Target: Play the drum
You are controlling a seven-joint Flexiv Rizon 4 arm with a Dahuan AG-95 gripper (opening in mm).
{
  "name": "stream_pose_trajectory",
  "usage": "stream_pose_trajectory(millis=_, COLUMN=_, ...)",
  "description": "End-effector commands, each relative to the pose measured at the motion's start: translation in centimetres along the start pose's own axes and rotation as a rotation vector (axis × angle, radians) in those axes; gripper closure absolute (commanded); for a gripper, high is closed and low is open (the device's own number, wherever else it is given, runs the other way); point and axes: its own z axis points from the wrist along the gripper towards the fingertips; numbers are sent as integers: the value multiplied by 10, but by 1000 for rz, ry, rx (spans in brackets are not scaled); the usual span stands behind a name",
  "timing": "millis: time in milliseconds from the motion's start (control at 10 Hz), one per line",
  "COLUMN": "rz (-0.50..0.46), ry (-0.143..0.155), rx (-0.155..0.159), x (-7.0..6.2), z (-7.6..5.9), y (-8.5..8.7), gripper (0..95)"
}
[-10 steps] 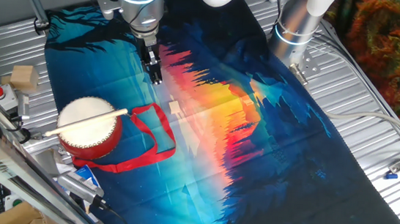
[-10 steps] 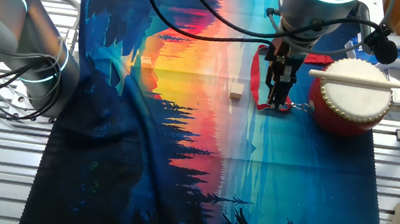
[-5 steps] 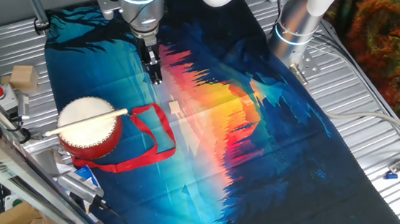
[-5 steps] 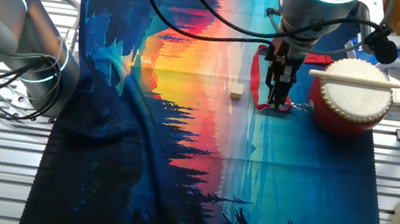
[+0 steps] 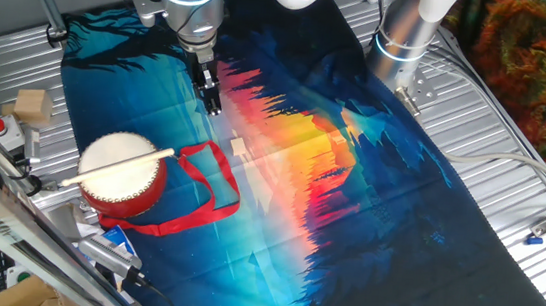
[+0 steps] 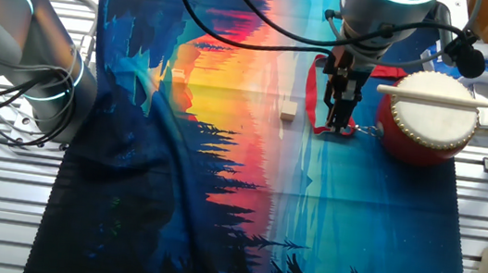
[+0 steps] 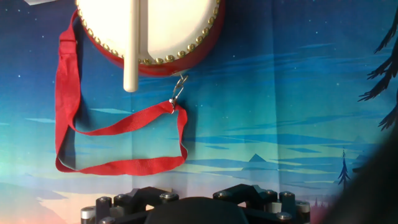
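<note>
Drum sitting near the edge of a printed sunset-landscape cloth, cream head up, red barrel body below, brass studs ringing the rim in the hand view. Thin pale wooden stick lying flat across the head, 1 end overhanging the rim on the side toward the arm; same stick running across the skin in the other fixed view, drum there close to the cloth's corner. Red ribbon strap clipped to the drum body by a small metal clasp and spread out on the cloth in a loose loop. Gripper pointing down over the cloth, apart from the drum, nothing between its fingers — tips well above the fabric, just beside the far side of the strap loop in the other fixed view. Whether the fingers are pressed fully together or parted, and how far, cannot be told; fingertips out of the hand view. 1 small pale block lying on the cloth near the gripper, clear of the strap. Ribbed metal table under the cloth — a wooden cube resting on it beyond the cloth's edge.
</note>
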Motion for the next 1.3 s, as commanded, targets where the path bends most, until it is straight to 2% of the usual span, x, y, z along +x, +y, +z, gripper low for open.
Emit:
stream_pose_trajectory(millis=100, rz=-80, ry=-152, rx=92, x=0, z=0, y=0, gripper=950)
stream_pose_trajectory(millis=200, rz=-58, ry=-142, rx=63, x=0, z=0, y=0, gripper=950)
stream_pose_trajectory(millis=400, rz=-34, ry=-110, rx=30, x=0, z=0, y=0, gripper=950)
stream_pose_trajectory(millis=500, rz=-21, ry=-106, rx=-10, x=0, z=0, y=0, gripper=950)
stream_pose_trajectory(millis=600, rz=-13, ry=-105, rx=-17, x=0, z=0, y=0, gripper=950)
stream_pose_trajectory(millis=800, rz=-5, ry=-85, rx=-3, x=0, z=0, y=0, gripper=950)
stream_pose_trajectory(millis=1000, rz=7, ry=-80, rx=2, x=0, z=0, y=0, gripper=950)
stream_pose_trajectory(millis=1300, rz=-23, ry=-71, rx=64, x=0, z=0, y=0, gripper=950)
